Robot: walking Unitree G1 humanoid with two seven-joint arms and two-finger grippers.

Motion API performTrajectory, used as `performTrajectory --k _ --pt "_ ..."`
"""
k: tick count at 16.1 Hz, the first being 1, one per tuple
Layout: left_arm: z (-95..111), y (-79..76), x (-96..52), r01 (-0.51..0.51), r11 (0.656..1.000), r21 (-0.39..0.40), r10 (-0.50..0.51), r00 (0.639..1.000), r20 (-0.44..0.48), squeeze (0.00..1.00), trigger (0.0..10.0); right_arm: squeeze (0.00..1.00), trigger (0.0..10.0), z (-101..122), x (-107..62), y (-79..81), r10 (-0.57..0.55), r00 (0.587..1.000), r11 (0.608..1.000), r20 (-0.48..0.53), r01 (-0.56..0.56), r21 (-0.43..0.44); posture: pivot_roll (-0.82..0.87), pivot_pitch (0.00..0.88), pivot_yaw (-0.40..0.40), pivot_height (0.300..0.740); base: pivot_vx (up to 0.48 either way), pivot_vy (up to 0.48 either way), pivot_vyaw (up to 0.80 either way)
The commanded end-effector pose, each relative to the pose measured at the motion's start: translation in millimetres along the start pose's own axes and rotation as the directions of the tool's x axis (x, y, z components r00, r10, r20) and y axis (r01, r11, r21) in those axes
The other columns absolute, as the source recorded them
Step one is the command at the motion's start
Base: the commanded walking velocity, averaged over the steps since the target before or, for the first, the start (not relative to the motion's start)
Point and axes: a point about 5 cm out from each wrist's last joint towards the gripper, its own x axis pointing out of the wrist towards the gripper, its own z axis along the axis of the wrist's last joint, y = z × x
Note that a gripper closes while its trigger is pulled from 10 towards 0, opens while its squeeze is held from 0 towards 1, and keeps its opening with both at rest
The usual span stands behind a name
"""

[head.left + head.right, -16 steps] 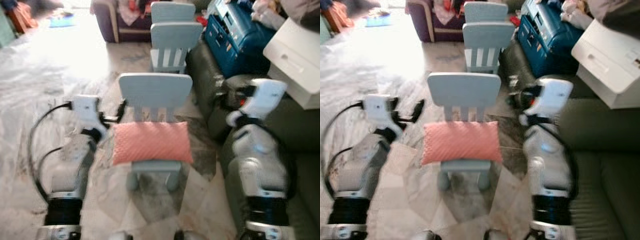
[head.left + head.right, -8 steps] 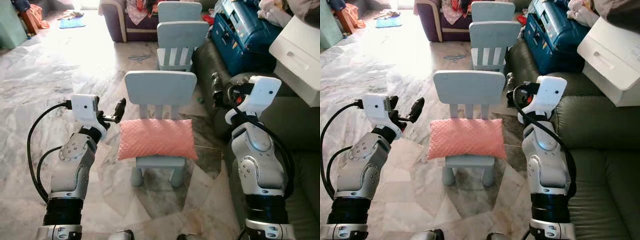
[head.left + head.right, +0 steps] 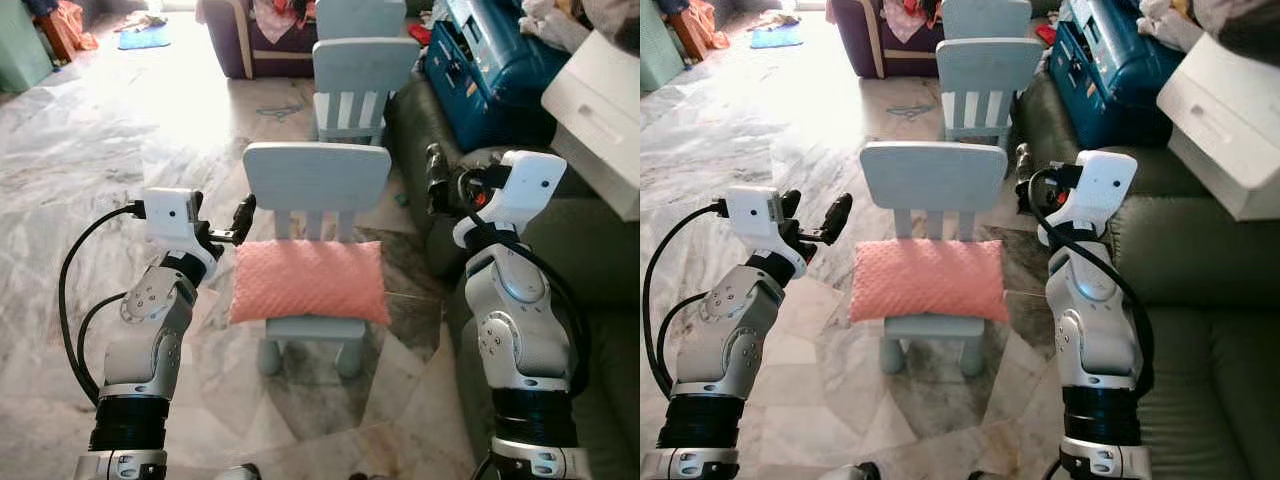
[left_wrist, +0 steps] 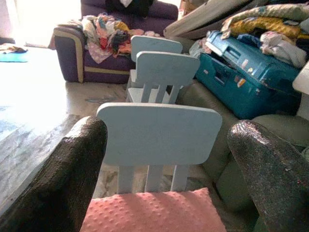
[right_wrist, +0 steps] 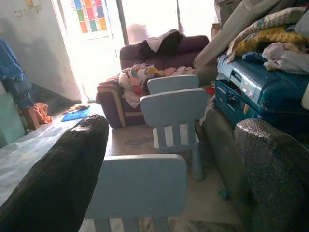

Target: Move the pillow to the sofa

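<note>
I judge the task barely begun: the salmon-pink dimpled rectangular pillow (image 3: 307, 281) lies flat on the seat of the small pale-blue wooden child's chair (image 3: 316, 183), untouched, and the dark green sofa (image 3: 1200, 300) sits to my right, so the grasp, lift and carry are all left. My left hand (image 3: 243, 215) hovers high above and short of the pillow, fingers spread; my right hand (image 3: 434, 180) is raised near the sofa arm, fingers spread too. The floor (image 3: 90, 170) is glossy grey-veined marble. Behind stand a second pale-blue chair (image 3: 362, 85), a blue suitcase (image 3: 490, 75) and a purple armchair heaped with clothes (image 4: 96, 41).
</note>
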Motion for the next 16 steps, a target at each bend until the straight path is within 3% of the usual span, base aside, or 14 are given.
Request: performTrajectory --k 1,11,16 --pt "3.8 -1.6 0.8 0.014 1.000 0.006 -0.014 1.000 0.015 0.00 10.0 0.00 10.0 3.4 0.8 1.0 -0.001 1.000 1.000 0.015 0.001 -0.001 -0.08 0.121 -0.011 0.740 0.277 0.000 0.00" --pt "4.1 -2.1 0.6 0.018 1.000 -0.002 -0.018 1.000 0.021 0.00 10.0 0.00 10.0 3.5 0.9 1.1 0.000 1.000 1.000 0.016 0.000 -0.001 -0.08 0.121 -0.011 0.740 0.280 0.000 0.00" --pt "2.5 -2.8 -1.6 0.014 0.999 -0.030 -0.014 1.000 0.026 0.00 10.0 0.00 10.0 0.7 -2.3 5.0 0.035 0.999 0.999 0.007 -0.035 -0.009 -0.08 0.130 -0.019 0.740 0.434 0.000 0.00"
